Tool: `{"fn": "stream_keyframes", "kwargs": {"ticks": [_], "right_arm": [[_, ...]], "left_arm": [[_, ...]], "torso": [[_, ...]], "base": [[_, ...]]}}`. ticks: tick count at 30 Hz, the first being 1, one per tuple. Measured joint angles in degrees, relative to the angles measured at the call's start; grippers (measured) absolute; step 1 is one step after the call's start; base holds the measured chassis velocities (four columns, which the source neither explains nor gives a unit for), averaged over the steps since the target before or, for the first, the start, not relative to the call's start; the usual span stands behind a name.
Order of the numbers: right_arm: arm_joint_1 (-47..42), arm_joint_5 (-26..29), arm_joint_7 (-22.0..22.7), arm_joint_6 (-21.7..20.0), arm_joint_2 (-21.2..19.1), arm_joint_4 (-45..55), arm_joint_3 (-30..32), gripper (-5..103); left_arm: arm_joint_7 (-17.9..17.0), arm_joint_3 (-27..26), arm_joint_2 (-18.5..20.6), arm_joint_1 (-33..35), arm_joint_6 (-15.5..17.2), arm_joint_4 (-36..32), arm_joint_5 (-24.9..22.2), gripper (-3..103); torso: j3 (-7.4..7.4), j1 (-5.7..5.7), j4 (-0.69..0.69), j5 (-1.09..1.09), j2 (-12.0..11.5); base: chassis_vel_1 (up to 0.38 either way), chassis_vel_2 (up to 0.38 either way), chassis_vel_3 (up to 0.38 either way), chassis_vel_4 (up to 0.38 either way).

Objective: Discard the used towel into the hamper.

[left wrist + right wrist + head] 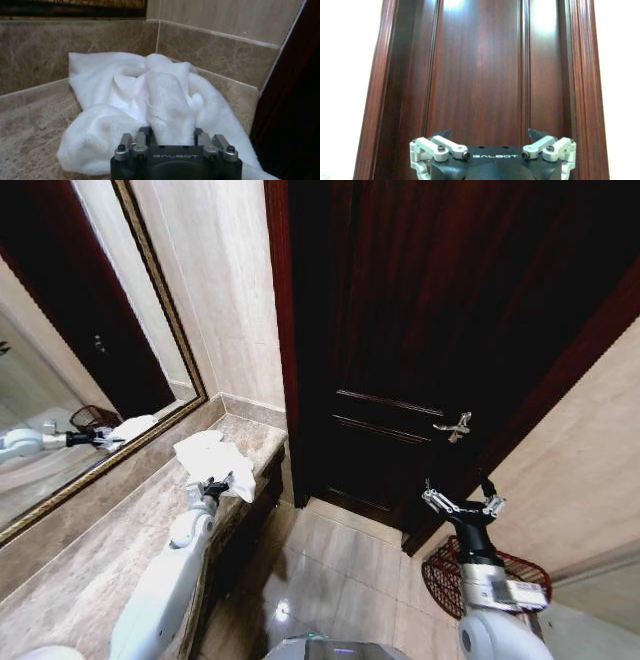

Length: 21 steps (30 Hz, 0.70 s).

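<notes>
A crumpled white towel (208, 455) (115, 97) lies at the far corner of the marble counter (110, 530), against the wall. My left gripper (215, 487) (171, 135) is at the towel's near edge, closing on a raised fold of the cloth that runs in between its fingers. The reddish-brown woven hamper (520, 565) stands on the floor at the right by the wall, partly hidden behind my right arm. Above and in front of the hamper, my right gripper (463, 503) (490, 138) hangs open with nothing in it, facing the dark wooden door (480, 67).
A gold-framed mirror (70, 380) runs along the counter's back on the left. The dark door (420, 330) with a metal handle (455, 425) closes off the space ahead. Tiled floor (340, 570) lies between the counter and the hamper.
</notes>
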Motion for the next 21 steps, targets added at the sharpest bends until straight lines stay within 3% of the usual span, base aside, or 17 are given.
{"fn": "stream_keyframes", "kwargs": {"ticks": [4,9,11,13,17,21], "right_arm": [[0.0,0.0,-0.3,0.4,0.1,-0.3,-0.1,100],[0.3,0.0,-0.4,0.8,0.2,-0.8,-0.2,100],[0.3,0.0,-0.5,0.9,0.2,-0.9,-0.3,100],[0.4,0.0,-0.5,1.1,0.2,-1.2,-0.3,100],[0.5,0.1,-0.6,1.1,0.2,-1.3,-0.3,100],[1.0,0.6,-0.9,1.2,0.2,-1.4,-0.3,100]], "left_arm": [[-0.1,-0.6,0.1,1.1,-0.8,-1.5,-0.3,30],[-1.0,-1.0,-0.3,2.0,-1.7,-3.2,-0.5,14],[-1.1,-1.1,-0.4,2.2,-1.8,-3.6,-0.5,14],[-1.3,-1.4,-0.8,3.1,-2.0,-5.1,-0.5,6],[-1.3,-1.7,-1.1,3.8,-2.3,-6.3,-0.5,6],[-1.4,-2.9,-2.5,6.7,-2.9,-11.8,-0.2,6]], "torso": [[0.0,0.0,0.0,-0.01,0.0],[0.0,0.0,0.0,0.0,0.0],[0.0,0.0,0.0,0.0,0.0],[0.0,0.0,0.0,0.0,0.0],[0.0,0.0,0.0,0.01,0.0],[0.0,0.0,0.0,0.01,0.0]], "base": [[0.0,0.0,0.0,0.0],[0.0,0.0,0.0,0.0],[0.0,0.0,0.0,0.0],[0.0,0.0,0.0,0.0],[0.0,0.0,0.0,0.0],[0.0,0.0,0.0,0.0]]}}
